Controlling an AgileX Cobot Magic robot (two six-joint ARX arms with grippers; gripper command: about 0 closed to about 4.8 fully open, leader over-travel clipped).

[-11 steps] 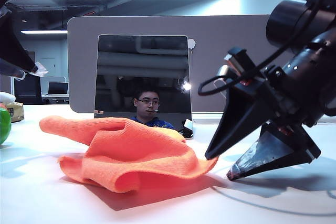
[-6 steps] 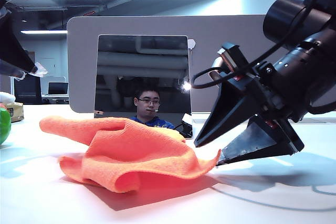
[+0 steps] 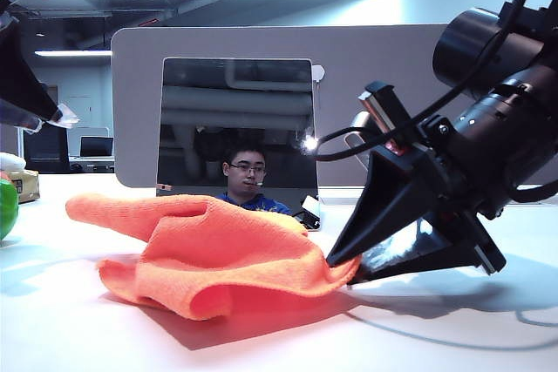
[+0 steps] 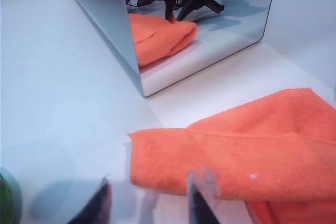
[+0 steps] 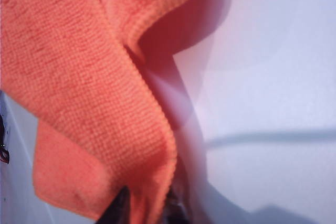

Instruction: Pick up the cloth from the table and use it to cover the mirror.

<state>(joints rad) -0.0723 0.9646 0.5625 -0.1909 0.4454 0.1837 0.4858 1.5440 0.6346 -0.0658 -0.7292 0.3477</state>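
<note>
Pinching the cloth's (image 3: 227, 254) corner on the tabletop (image 3: 453, 337), right end effector (image 3: 342, 266); left end effector (image 4: 149, 203) hangs spread, empty.

The cloth (image 3: 214, 254) lies bunched on the table (image 3: 70, 337) at the centre, directly before the mirror (image 3: 237, 132) at 12 o'clock. Behind the mirror stands a partition panel (image 3: 375, 102). The right gripper (image 3: 342, 266) sits at 3 o'clock of the cloth, its 2 fingertips on the cloth's edge. The left gripper (image 4: 149, 203) hangs at 10 o'clock, apart, above the bare table beside the cloth.
</note>
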